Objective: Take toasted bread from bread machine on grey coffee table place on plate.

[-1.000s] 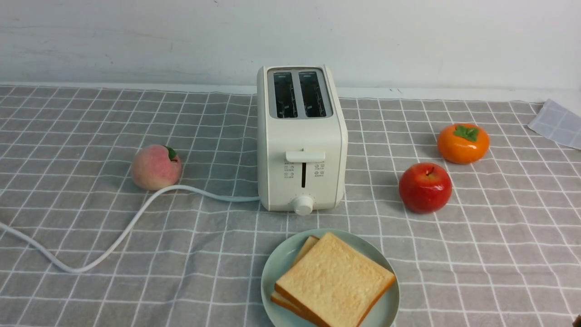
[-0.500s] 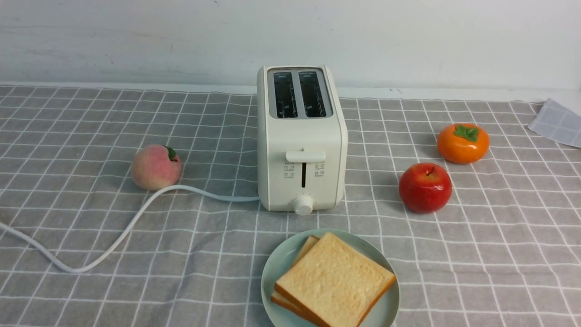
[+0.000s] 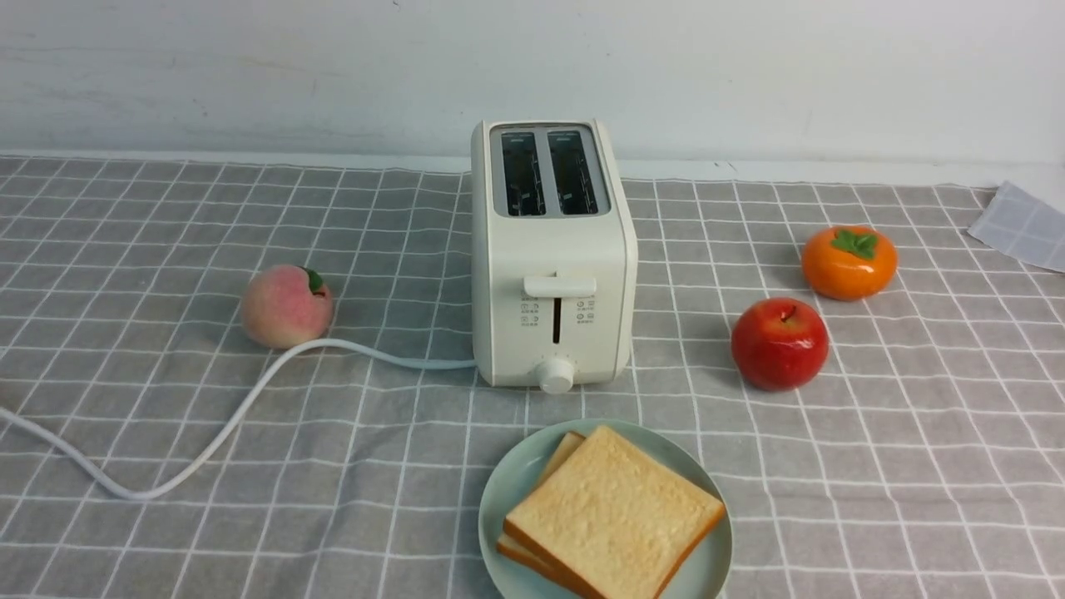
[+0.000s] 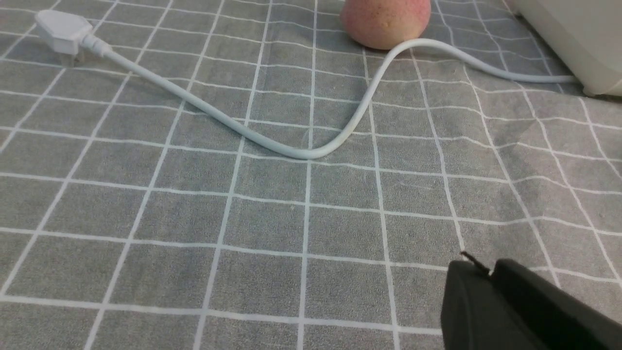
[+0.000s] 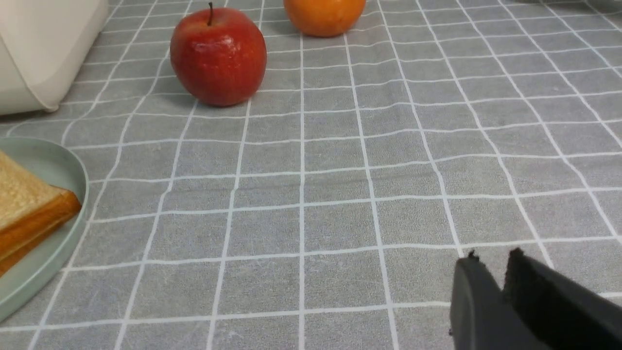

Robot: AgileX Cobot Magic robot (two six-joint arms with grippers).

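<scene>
The cream bread machine [image 3: 553,274] stands mid-table on the grey coffee table [image 3: 915,466], both slots dark and empty. Two slices of toasted bread [image 3: 611,512] lie stacked on the mint plate [image 3: 507,482] in front of it. Neither gripper shows in the front view. In the left wrist view my left gripper [image 4: 488,270] is shut with nothing in it, low over bare cloth near the cord [image 4: 301,150]. In the right wrist view my right gripper [image 5: 493,260] has a narrow gap between its tips and holds nothing; the plate's rim [image 5: 73,165] lies well off to its side.
A peach [image 3: 285,306] sits left of the toaster, touching the white cord that runs to a plug [image 4: 60,36]. A red apple [image 3: 780,343] and an orange persimmon [image 3: 849,262] stand on the right. A folded cloth corner [image 3: 1019,225] lies at the far right.
A dark tip of the right gripper at the front view's lower right corner has slipped out of view. Bread, plate and toaster have not moved.
</scene>
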